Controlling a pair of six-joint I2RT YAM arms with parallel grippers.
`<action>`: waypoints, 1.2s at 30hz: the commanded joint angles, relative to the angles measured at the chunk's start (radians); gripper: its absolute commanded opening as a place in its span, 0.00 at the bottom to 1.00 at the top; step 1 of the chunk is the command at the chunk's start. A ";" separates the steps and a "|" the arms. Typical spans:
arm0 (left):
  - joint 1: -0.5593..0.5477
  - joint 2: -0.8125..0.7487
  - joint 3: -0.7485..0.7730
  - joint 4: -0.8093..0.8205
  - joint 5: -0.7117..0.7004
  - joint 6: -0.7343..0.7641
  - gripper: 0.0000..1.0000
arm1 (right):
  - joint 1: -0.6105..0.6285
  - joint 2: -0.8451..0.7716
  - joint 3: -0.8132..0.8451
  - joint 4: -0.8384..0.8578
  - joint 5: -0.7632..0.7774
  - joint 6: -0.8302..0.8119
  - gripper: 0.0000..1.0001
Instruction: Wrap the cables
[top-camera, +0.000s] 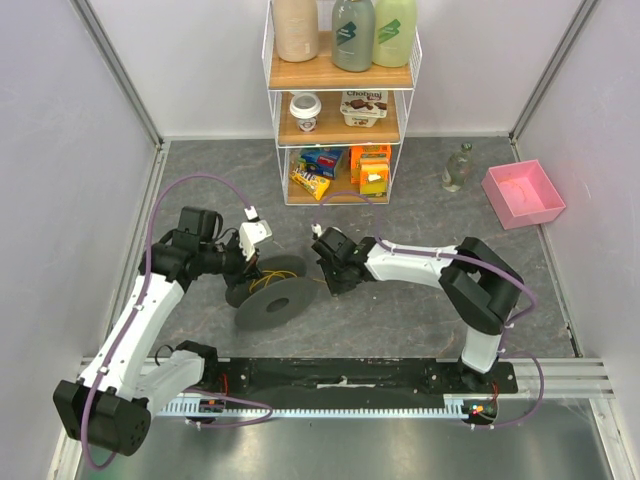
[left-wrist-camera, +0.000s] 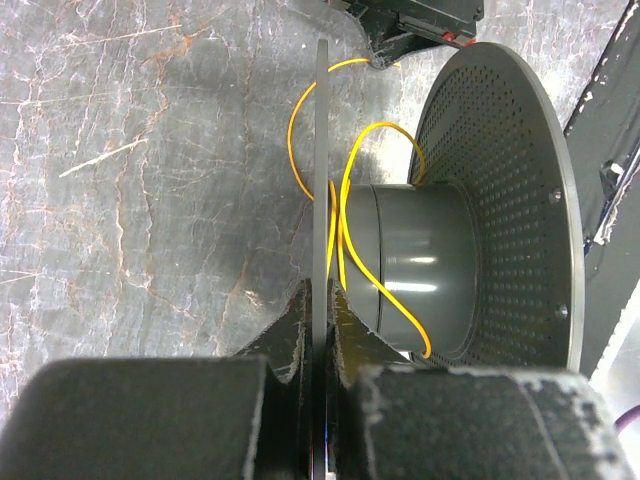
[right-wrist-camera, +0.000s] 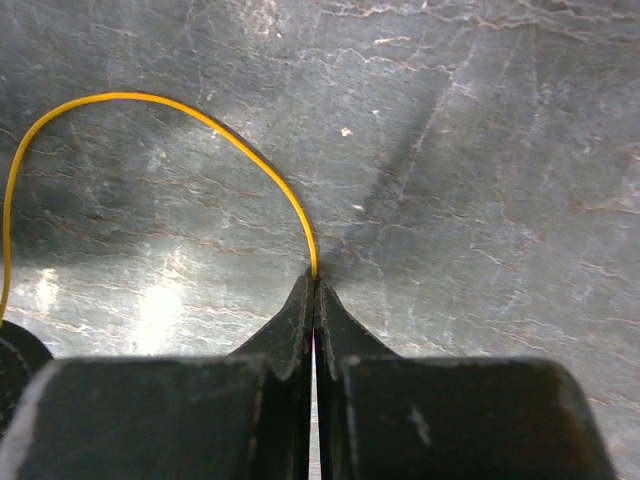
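cables (right-wrist-camera: 125, 95): barely a loose turn on the spool (left-wrist-camera: 420, 260) hub, the rest looping across the table (left-wrist-camera: 150, 200). left gripper (left-wrist-camera: 322, 300) clamps the spool flange, and right gripper (right-wrist-camera: 315, 285) pinches the cables. winding judged hardly begun.

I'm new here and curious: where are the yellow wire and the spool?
yellow wire (right-wrist-camera: 120, 96), right wrist view, top of its arc.
spool (left-wrist-camera: 420, 260), left wrist view, its grey hub.

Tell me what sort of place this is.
Probably a robot lab test cell: white panel walls in metal framing enclose a tabletop, the left arm and right arm are bolted to a rail, and a wire shelf holds bottles and snacks.
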 joint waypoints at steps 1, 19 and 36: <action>0.004 -0.021 0.057 0.054 0.058 -0.062 0.02 | -0.004 -0.072 0.024 -0.029 0.095 -0.072 0.00; 0.004 0.000 0.003 0.260 0.052 -0.267 0.02 | -0.091 -0.106 -0.041 -0.029 0.100 -0.316 0.00; 0.102 0.046 0.192 0.393 0.050 -0.885 0.02 | -0.196 -0.421 -0.171 0.085 -0.241 -0.554 0.00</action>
